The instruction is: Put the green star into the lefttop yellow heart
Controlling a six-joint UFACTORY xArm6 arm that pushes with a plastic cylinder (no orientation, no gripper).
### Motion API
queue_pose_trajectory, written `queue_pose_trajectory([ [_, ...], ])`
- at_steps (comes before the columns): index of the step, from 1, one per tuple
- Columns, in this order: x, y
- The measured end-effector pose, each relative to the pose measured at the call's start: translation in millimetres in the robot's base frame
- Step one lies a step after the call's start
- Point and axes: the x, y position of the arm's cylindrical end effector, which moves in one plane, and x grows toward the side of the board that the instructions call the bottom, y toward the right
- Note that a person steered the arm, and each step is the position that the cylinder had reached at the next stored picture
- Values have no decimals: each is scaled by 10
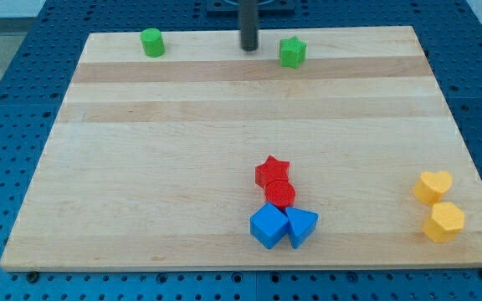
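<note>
The green star [292, 52] sits near the view's top edge of the wooden board, right of centre. My tip [249, 48] stands just to the star's left, a small gap apart from it. The yellow heart [433, 186] lies at the view's lower right, far from the star. A yellow hexagon [443, 221] lies right below the heart.
A green cylinder [151, 42] sits at the view's top left. A red star [272, 172], a red cylinder [280, 195], a blue cube [268, 226] and a blue wedge-shaped block [301, 226] cluster at the bottom centre. The board [141, 167] lies on a blue pegboard.
</note>
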Motion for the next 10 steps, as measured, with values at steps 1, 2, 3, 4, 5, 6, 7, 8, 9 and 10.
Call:
queue_pose_trajectory([
  [1,208,637],
  [2,649,829],
  [3,988,935],
  [4,687,1043],
  [5,456,602],
  [6,692,370],
  [7,952,400],
  [8,1282,729],
  [9,1572,1457],
  [10,1872,1718],
])
